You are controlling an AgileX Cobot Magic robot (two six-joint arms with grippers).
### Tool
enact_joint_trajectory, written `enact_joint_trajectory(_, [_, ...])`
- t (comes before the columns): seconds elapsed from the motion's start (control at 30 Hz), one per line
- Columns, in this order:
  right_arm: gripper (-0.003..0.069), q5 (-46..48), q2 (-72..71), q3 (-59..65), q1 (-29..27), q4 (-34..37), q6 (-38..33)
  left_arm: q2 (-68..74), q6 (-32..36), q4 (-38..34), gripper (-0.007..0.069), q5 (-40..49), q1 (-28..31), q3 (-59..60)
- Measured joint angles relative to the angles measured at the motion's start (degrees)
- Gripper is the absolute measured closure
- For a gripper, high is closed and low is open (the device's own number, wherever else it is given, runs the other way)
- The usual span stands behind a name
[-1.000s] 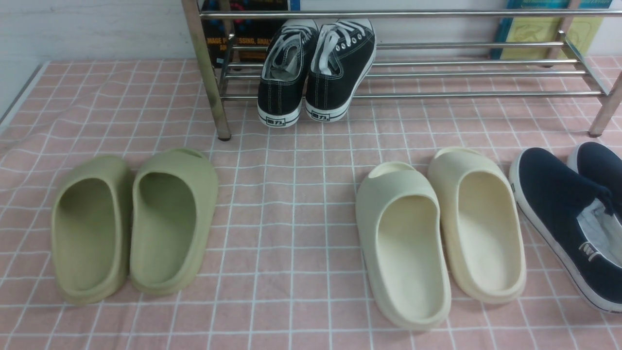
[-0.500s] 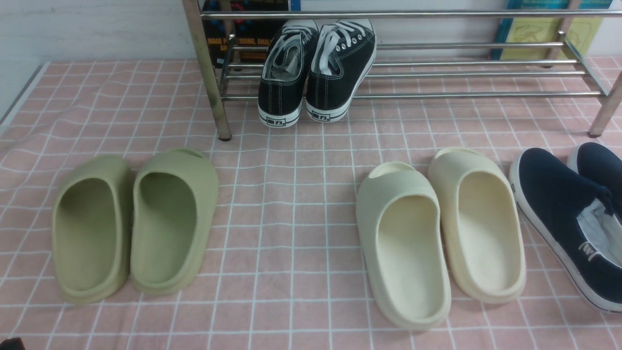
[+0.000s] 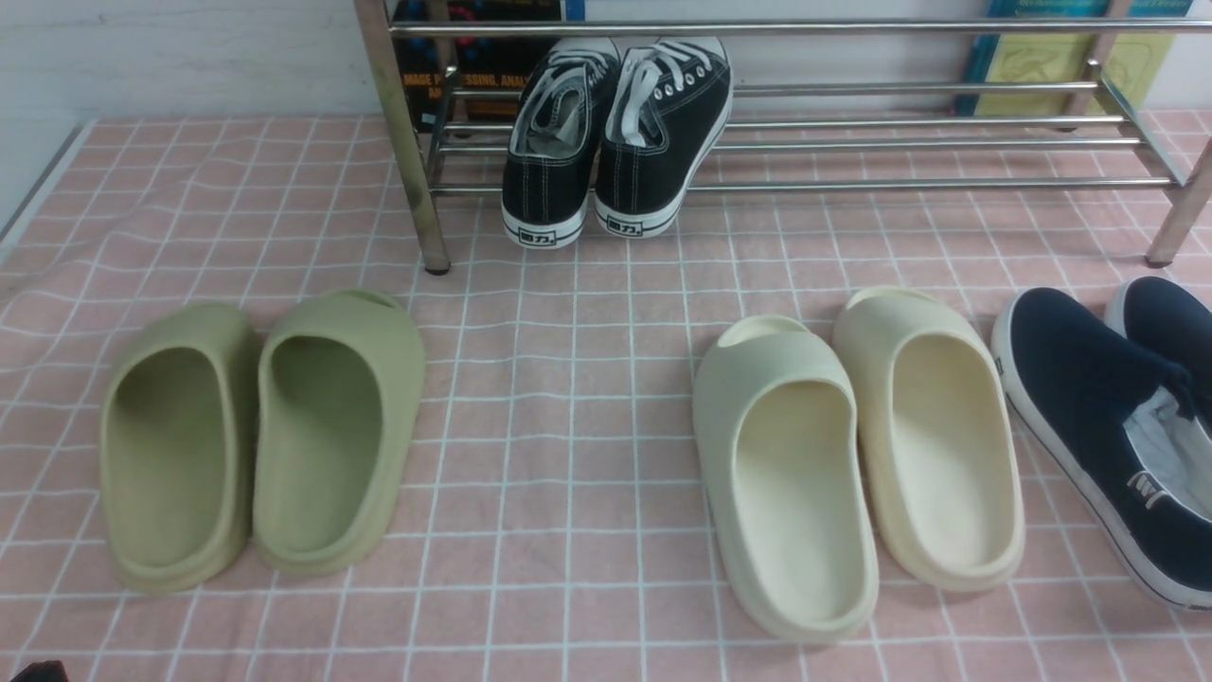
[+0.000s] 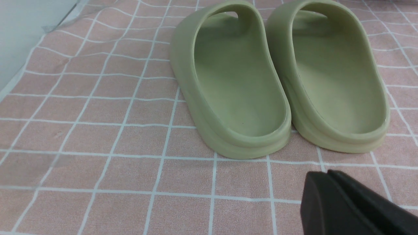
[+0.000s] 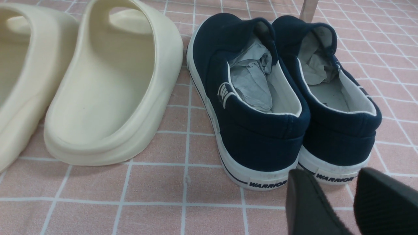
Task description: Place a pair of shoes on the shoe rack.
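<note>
Front view shows the pair of shoes (image 3: pixel 615 142) on the shoe rack (image 3: pixel 909 142), heels seemingly overhanging its front bar. The left gripper (image 4: pixel 329 174) is pressed together, empty; the right gripper (image 5: pixel 336 182) stands apart. Any retreat should avoid those heels.

The pair of shoes (image 3: pixel 615 137) stands side by side on the lowest bars of the shoe rack (image 3: pixel 909 142), near its left leg, heels toward the robot. In front, on the cloth (image 3: pixel 568 426), one pair of slippers (image 3: pixel 260 436) lies at left, another pair (image 3: pixel 857 455) at right, and the slip-on shoes (image 3: pixel 1117 417) lie farthest right.
</note>
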Motion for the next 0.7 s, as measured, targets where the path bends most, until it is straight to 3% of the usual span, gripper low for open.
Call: enact_joint_trajectory(0.7, [0.0421,0.00,0.00,0.00,0.00,0.01,0.00,0.00,0.00,-0.11,0.0587,0.10,0.00,0.00])
